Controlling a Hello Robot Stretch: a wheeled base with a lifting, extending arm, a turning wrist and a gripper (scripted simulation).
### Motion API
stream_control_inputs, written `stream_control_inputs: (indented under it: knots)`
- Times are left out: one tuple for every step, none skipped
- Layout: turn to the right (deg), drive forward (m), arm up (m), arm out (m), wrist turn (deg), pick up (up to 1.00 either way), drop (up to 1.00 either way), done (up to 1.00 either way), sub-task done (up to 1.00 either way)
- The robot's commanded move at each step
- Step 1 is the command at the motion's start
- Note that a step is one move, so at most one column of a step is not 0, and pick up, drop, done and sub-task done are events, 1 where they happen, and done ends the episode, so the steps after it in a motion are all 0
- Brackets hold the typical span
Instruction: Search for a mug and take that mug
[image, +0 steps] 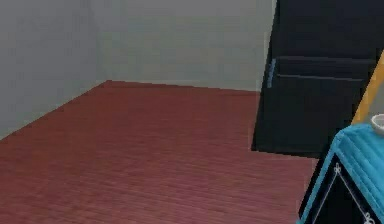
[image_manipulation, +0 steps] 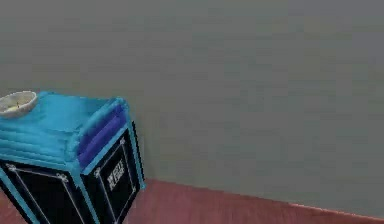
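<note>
A pale round bowl-like thing (image_manipulation: 17, 102) rests on top of a blue and black box-shaped cabinet (image_manipulation: 75, 165) at the arm side view's left. The same cabinet (image: 352, 180) stands at the forward view's bottom right corner, with a sliver of the pale round thing (image: 379, 123) at the right edge. I cannot make out a handle on it.
A tall black cabinet (image: 315, 90) stands against the far wall at the forward view's right. Reddish-brown wood floor (image: 140, 150) stretches open to the left, meeting grey walls at a corner. A plain grey wall (image_manipulation: 250, 90) rises behind the blue cabinet.
</note>
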Motion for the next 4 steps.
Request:
stream_control_inputs:
  knots:
    - [0.0,0.3,0.0,0.0,0.0,0.0,0.0,0.0,0.0]
    - [6.0,0.0,0.0,0.0,0.0,0.0,0.0,0.0,0.0]
    - [0.0,1.0,0.0,0.0,0.0,0.0,0.0,0.0,0.0]
    - [6.0,0.0,0.0,0.0,0.0,0.0,0.0,0.0,0.0]
